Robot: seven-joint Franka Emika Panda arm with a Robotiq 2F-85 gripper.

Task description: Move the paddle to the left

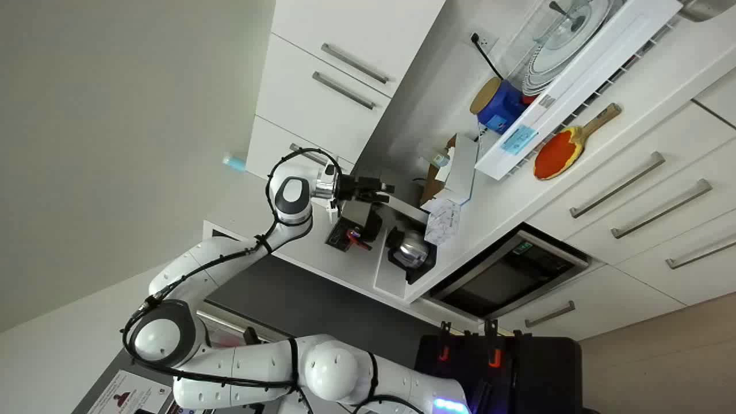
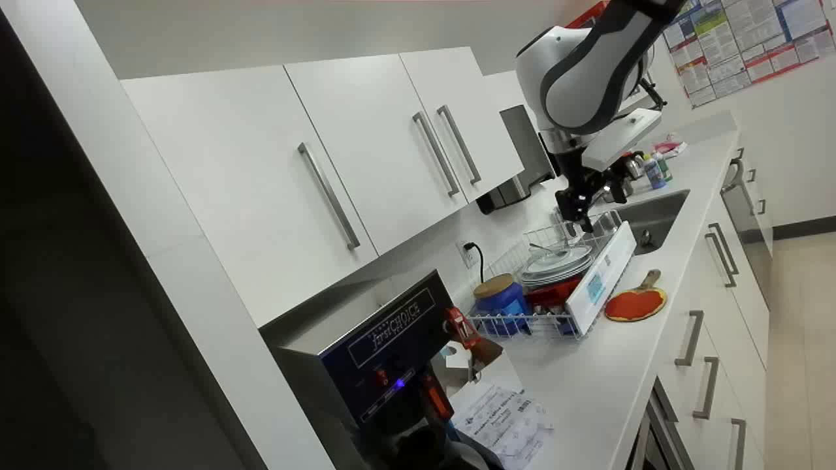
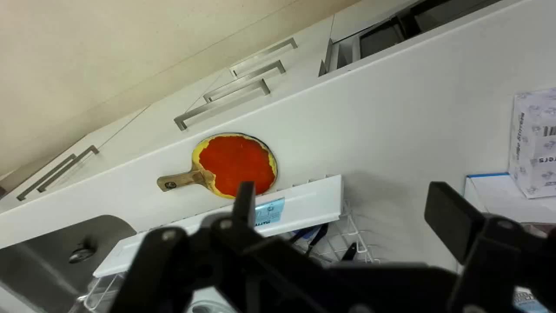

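The paddle (image 1: 558, 154) has a round orange-red face with a yellow edge and a short wooden handle. It lies flat on the white counter (image 2: 581, 378), between the dish rack and the counter's front edge. It also shows in an exterior view (image 2: 635, 305) and in the wrist view (image 3: 236, 163), where its handle points toward the sink. My gripper (image 3: 345, 208) is open, with nothing between its wide-apart fingers. It hangs above the dish rack, apart from the paddle, and shows in both exterior views (image 1: 386, 193) (image 2: 591, 199). One finger slightly overlaps the paddle's rim in the wrist view.
A wire dish rack with a white front panel (image 2: 601, 281) holds plates and a blue jar (image 2: 503, 300) beside the paddle. A sink (image 3: 65, 256) lies past the handle. Boxes (image 3: 536, 143) and a coffee machine (image 2: 392, 346) stand farther along. Cabinets (image 2: 326, 156) hang above.
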